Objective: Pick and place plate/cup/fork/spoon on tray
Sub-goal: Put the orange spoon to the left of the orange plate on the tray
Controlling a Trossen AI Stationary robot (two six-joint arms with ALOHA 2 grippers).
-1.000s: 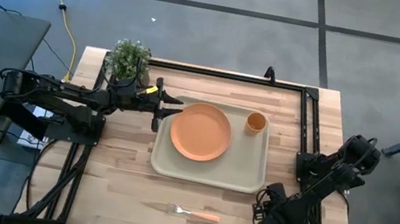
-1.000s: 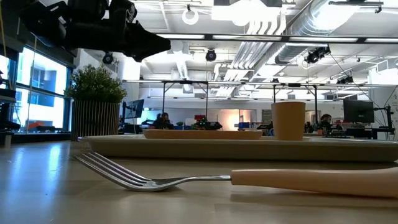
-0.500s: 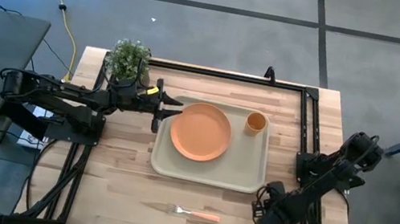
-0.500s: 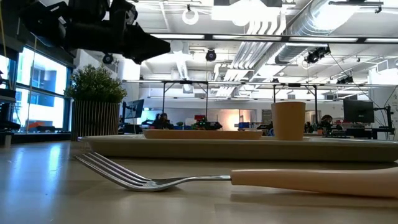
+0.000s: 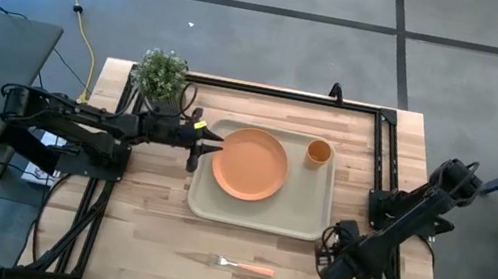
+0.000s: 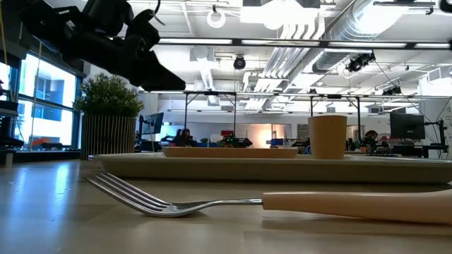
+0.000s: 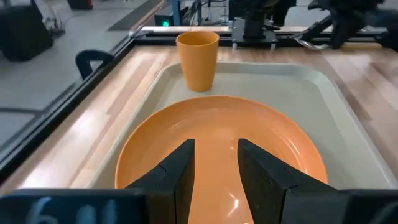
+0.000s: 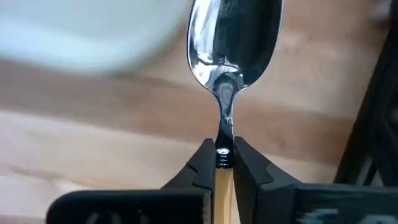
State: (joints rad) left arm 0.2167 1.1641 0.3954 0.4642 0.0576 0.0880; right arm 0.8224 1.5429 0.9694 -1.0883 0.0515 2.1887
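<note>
The orange plate (image 5: 250,164) and the orange cup (image 5: 319,152) rest on the beige tray (image 5: 301,219). The fork (image 5: 243,266) lies flat on the wood near the table's front edge. My left gripper (image 7: 215,163) hovers open above the plate's left part, at the tray's left rim. My right gripper (image 8: 224,154) is at the table's near right, beside the tray's near right corner, shut on the spoon (image 8: 233,37). In the high view the right gripper (image 5: 335,260) hides the spoon. My right gripper pinches the spoon between its two fingertips where the silver neck meets the tan handle (image 8: 224,144). The fingers point down across the spoon, and its bowl (image 8: 235,43) sticks out to one side of them over the wood. The spoon is clear of the table.
A potted plant (image 5: 161,74) stands at the table's far left corner. A black frame rail (image 5: 287,93) runs along the far edge and down both sides. Bare wood lies between the tray and the fork.
My left gripper has tipped nose-down and dropped lower toward the plate, moving slightly toward the near edge. The plate, cup, tray and fork have stayed where they were.
</note>
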